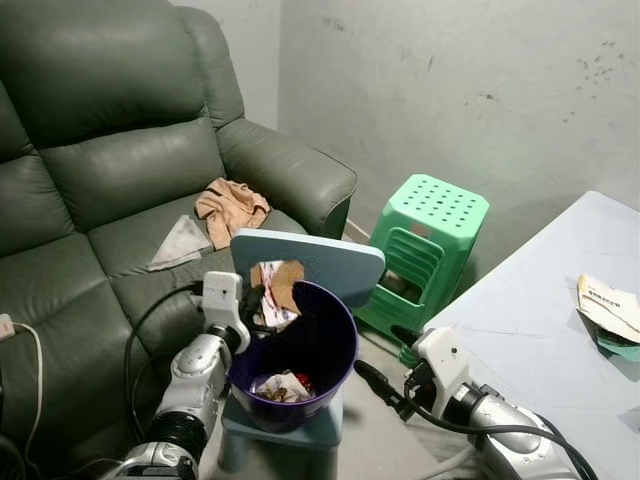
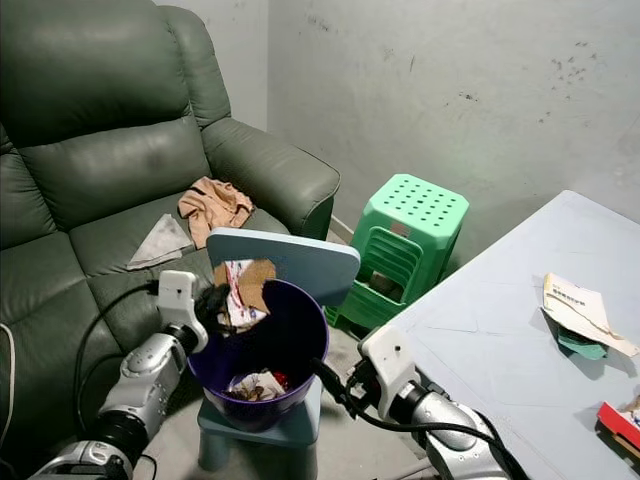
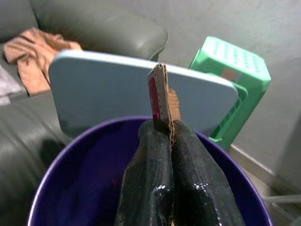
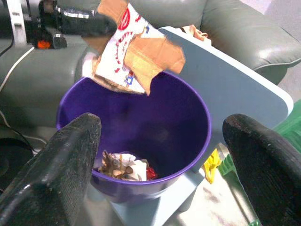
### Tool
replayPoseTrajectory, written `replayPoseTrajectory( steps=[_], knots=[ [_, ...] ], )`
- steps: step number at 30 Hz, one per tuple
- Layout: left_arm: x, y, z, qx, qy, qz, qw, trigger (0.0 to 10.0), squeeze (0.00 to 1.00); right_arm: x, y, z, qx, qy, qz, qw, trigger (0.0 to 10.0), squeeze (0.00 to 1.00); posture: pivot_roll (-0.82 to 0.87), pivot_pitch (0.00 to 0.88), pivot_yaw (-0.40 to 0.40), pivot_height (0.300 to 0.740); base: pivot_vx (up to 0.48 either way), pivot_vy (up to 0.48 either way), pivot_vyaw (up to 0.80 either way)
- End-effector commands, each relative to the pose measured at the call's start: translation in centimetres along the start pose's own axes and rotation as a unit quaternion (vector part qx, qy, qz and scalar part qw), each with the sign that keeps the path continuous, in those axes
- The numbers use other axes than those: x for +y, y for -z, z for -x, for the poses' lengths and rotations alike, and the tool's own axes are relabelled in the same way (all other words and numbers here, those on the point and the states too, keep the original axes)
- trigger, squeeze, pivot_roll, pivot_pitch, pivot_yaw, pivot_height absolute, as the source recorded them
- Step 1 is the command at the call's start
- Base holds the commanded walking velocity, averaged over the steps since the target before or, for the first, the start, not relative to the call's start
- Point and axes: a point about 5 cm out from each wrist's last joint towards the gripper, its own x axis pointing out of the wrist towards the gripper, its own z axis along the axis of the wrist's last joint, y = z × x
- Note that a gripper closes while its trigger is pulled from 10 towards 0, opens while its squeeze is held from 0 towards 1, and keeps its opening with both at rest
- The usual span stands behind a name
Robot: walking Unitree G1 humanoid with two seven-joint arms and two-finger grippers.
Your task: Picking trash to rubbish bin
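We see the left arm [image 1: 195,385] reach up and forward from the lower left, its left gripper [image 1: 258,300] pressed together on a flat piece of card [image 1: 277,285] held over the far-left rim of the purple bin [image 1: 330,360]; from the left wrist the fingers [image 3: 155,179] meet with the card [image 3: 161,94] edge-on between them, its long axis running up and away from the fingertips; from the right wrist the card [image 4: 136,52] shows its broad printed face, tilted, hanging above the bin's mouth. The right arm [image 1: 500,435] lies low to the bin's right; the right gripper [image 1: 375,385] points at the bin's outer wall, just beside it, its fingers [image 4: 61,160] spread wide. The bin stands on a blue stool [image 1: 320,425] and holds scraps [image 1: 283,385] at the bottom; a blue board [image 1: 330,262] leans behind its far rim, a green stool [image 1: 430,230] beyond it, the sofa [image 1: 90,180] to the left, a table [image 1: 540,330] to the right; the mouth below the card is open.
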Motion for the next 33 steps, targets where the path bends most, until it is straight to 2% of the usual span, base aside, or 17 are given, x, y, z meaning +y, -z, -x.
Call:
replayPoseTrajectory(
  steps=[1, 2, 3, 4, 5, 16, 27, 33],
  knots=[
    [-0.4, -0.3, -0.3, -0.003, 0.009, -0.002, 1.0, 10.0, 0.0, -0.5, -0.6, 0.3, -0.01, 0.01, 0.001, 1.0, 10.0, 0.0, 0.01, 0.0, -0.091, 0.74, 0.0, 0.0, 0.0],
    [-0.4, -0.2, -0.3, -0.001, 0.009, 0.002, 1.0, 10.0, 0.0, -0.5, -0.6, 0.3, -0.011, 0.011, 0.0, 1.0, 10.0, 0.0, 0.01, 0.0, -0.091, 0.74, 0.0, 0.0, 0.0],
    [-0.6, 0.0, -0.3, -0.003, 0.016, 0.008, 1.0, 10.0, 0.33, -0.5, -0.7, 0.3, -0.013, 0.014, -0.002, 1.0, 10.0, 0.0, 0.01, 0.0, -0.09, 0.74, 0.0, 0.0, 0.0],
    [-0.6, 0.0, -0.3, -0.004, 0.018, 0.008, 1.0, 10.0, 0.9, -0.4, -0.7, 0.4, -0.013, 0.014, -0.003, 1.0, 10.0, 0.0, 0.01, 0.0, -0.088, 0.74, 0.0, 0.0, 0.0],
    [-0.6, -0.1, -0.3, -0.008, 0.023, 0.013, 1.0, 10.0, 1.0, -0.4, -0.7, 0.4, -0.013, 0.015, -0.003, 1.0, 10.0, 0.0, 0.01, 0.0, -0.089, 0.74, 0.0, 0.0, 0.0],
    [0.2, -0.8, -0.3, -0.029, 0.019, 0.02, 0.999, 10.0, 1.0, -0.4, -0.8, 0.5, -0.014, 0.017, -0.006, 1.0, 10.0, 0.0, 0.01, 0.0, -0.09, 0.74, 0.0, 0.0, 0.0],
    [0.4, -1.5, -0.5, -0.044, 0.021, 0.022, 0.999, 10.0, 1.0, -0.3, -0.8, 0.5, -0.016, 0.016, -0.01, 1.0, 10.0, 0.0, 0.01, 0.0, -0.089, 0.74, 0.0, 0.0, 0.0],
    [0.9, -2.2, -0.4, -0.066, -0.001, 0.006, 0.998, 10.0, 1.0, -0.5, -1.3, 0.5, -0.036, 0.025, -0.014, 0.999, 10.0, 0.0, 0.01, 0.0, -0.08, 0.74, 0.0, 0.0, 0.0]
  ],
)
